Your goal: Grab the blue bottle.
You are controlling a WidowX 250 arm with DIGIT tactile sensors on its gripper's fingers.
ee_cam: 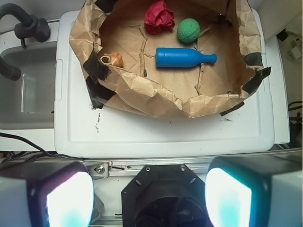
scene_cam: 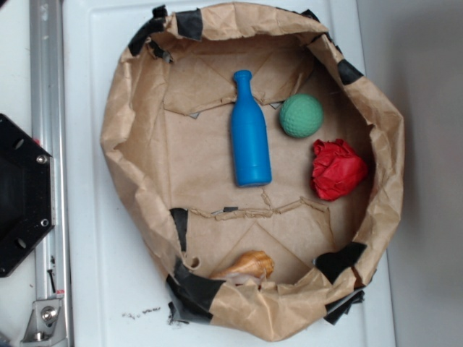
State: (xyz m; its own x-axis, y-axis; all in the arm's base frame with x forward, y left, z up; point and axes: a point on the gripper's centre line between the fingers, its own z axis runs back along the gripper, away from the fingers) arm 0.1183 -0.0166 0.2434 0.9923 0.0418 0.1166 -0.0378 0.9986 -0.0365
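The blue bottle [scene_cam: 249,143] lies on its side in the middle of a crumpled brown paper bowl [scene_cam: 123,144], neck toward the bowl's far rim. In the wrist view the blue bottle [ee_cam: 182,57] lies crosswise, neck pointing right. My gripper [ee_cam: 149,198] hovers just short of the bowl, above the white board. Its two glowing pads [ee_cam: 70,201] stand wide apart with nothing between them. The gripper itself is out of the exterior view.
A green dimpled ball [scene_cam: 301,116] lies right of the bottle's neck, a red crumpled wad [scene_cam: 336,169] beside its base, and a tan object [scene_cam: 249,266] against the near paper wall. The bowl rests on a white board [ee_cam: 161,135]. A metal rail [scene_cam: 47,144] and black base plate [scene_cam: 22,195] lie left.
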